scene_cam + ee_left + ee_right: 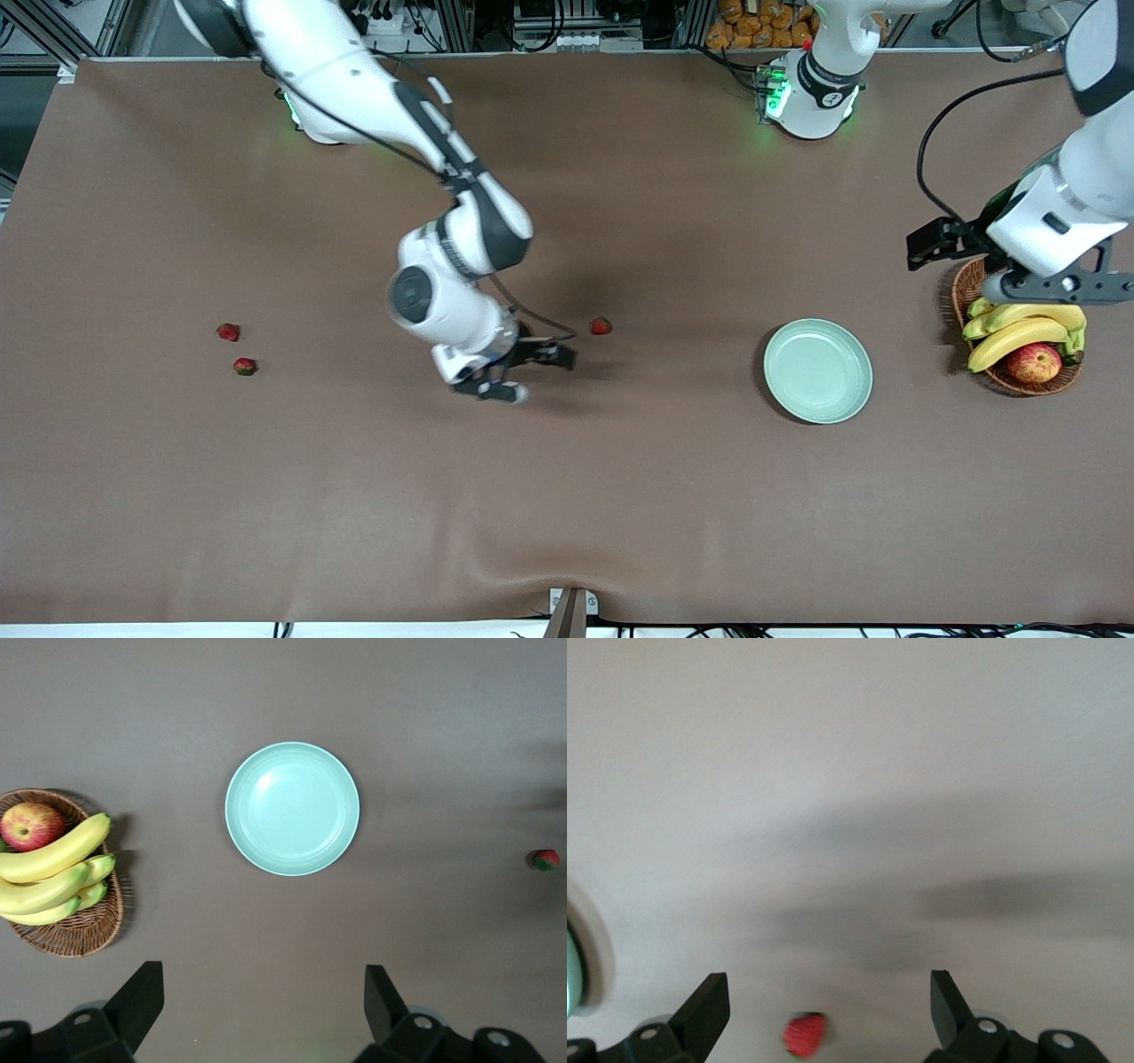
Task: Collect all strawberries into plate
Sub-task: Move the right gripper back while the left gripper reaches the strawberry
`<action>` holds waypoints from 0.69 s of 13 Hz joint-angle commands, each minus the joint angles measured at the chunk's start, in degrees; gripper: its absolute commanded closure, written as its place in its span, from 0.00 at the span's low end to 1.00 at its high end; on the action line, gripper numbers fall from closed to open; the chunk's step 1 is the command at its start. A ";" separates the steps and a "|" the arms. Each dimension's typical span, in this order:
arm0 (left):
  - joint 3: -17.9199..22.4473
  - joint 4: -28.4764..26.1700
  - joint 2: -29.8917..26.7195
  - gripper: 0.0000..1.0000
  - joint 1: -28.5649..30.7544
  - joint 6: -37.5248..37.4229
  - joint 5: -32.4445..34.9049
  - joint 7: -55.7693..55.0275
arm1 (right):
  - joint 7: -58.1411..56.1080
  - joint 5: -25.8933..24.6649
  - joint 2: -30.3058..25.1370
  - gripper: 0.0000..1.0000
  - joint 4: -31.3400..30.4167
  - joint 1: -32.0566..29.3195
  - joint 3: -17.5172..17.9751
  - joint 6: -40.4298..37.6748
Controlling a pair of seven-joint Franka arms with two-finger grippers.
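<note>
Three strawberries lie on the brown table. One strawberry [601, 326] is near the middle, and two more [229, 332] [244, 366] lie close together toward the right arm's end. The mint-green plate [818, 370] sits toward the left arm's end with nothing in it. My right gripper [530, 373] is open, low over the table beside the middle strawberry. In the right wrist view that strawberry [806, 1034] shows between the open fingers of the right gripper [828, 992]. My left gripper [1019, 283] is open and empty, high over the table by the plate. Its wrist view shows the left gripper [264, 988], the plate [292, 808] and the middle strawberry [545, 859].
A brown wicker basket [964, 292] with bananas [1019, 332] and a red-yellow apple [1034, 361] stands beside the plate at the left arm's end. It also shows in the left wrist view [75, 935].
</note>
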 commanded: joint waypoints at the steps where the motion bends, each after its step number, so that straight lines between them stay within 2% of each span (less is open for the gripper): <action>1: -0.21 -4.91 0.83 0.00 -0.64 5.91 -1.00 -1.15 | -0.09 -7.07 -6.21 0.00 -2.56 -7.20 1.15 -9.04; 5: -0.30 -16.51 1.80 0.00 -2.05 19.96 -1.00 -5.19 | -0.88 -18.51 -9.91 0.00 -2.65 -18.35 1.59 -20.48; 7: -0.30 -21.44 1.88 0.00 -2.22 27.08 -1.00 -5.37 | -7.70 -18.79 -11.05 0.00 -3.35 -23.81 1.59 -24.18; 9: -0.91 -23.21 2.67 0.00 -3.27 29.40 -1.00 -8.25 | -15.52 -19.75 -11.50 0.00 -4.67 -28.91 1.59 -24.28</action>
